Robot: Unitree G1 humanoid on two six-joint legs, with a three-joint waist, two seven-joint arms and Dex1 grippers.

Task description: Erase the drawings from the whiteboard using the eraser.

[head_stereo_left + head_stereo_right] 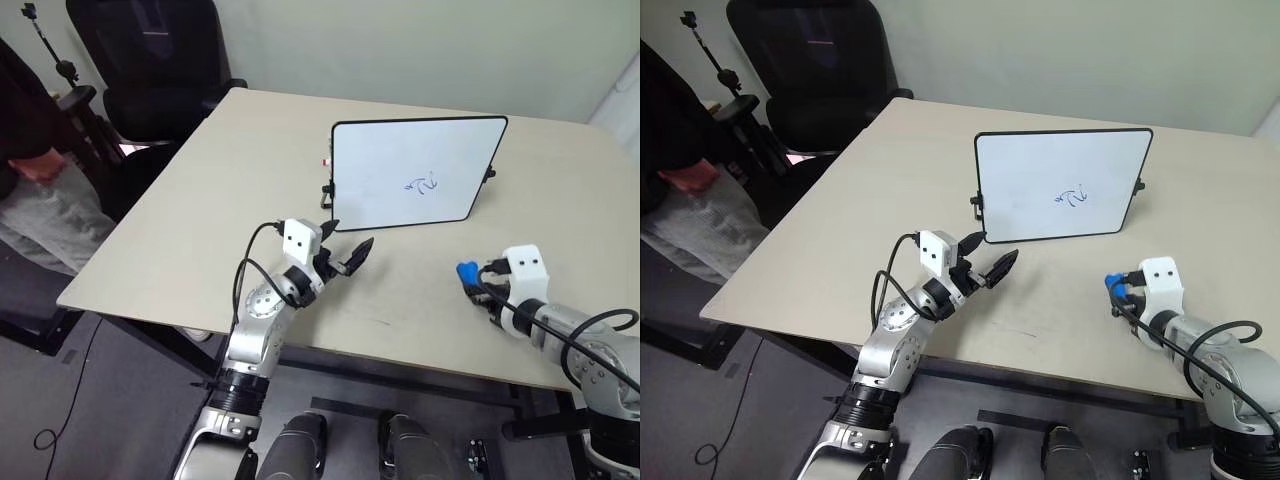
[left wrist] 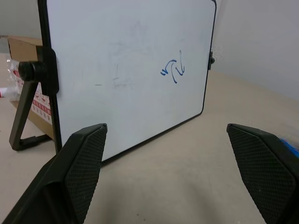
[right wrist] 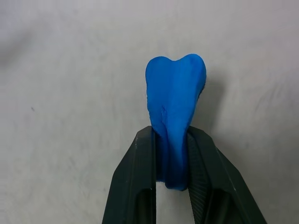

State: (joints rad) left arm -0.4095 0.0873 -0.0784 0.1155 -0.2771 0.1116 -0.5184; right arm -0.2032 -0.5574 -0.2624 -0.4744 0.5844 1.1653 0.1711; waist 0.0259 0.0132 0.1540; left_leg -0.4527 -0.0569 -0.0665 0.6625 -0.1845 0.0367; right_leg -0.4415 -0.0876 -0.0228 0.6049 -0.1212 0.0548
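Our right gripper (image 3: pixel 172 161) pinches the eraser (image 3: pixel 175 109) hard at lower right of the head view; our left gripper (image 1: pixel 345 252) gapes empty mid-frame. The drawings (image 1: pixel 423 185) sit upper centre-right on the propped whiteboard (image 1: pixel 400 160). We judge that pressing could tip the board or twist the squashed eraser loose.

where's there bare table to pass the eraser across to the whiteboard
Bare table lies between the right gripper, shut on the blue eraser, and the whiteboard; that lane looks free. The wide stretch from the board's left side to the table's left edge is bare too. It is tighter at the board's near left corner, where the open left gripper hovers.
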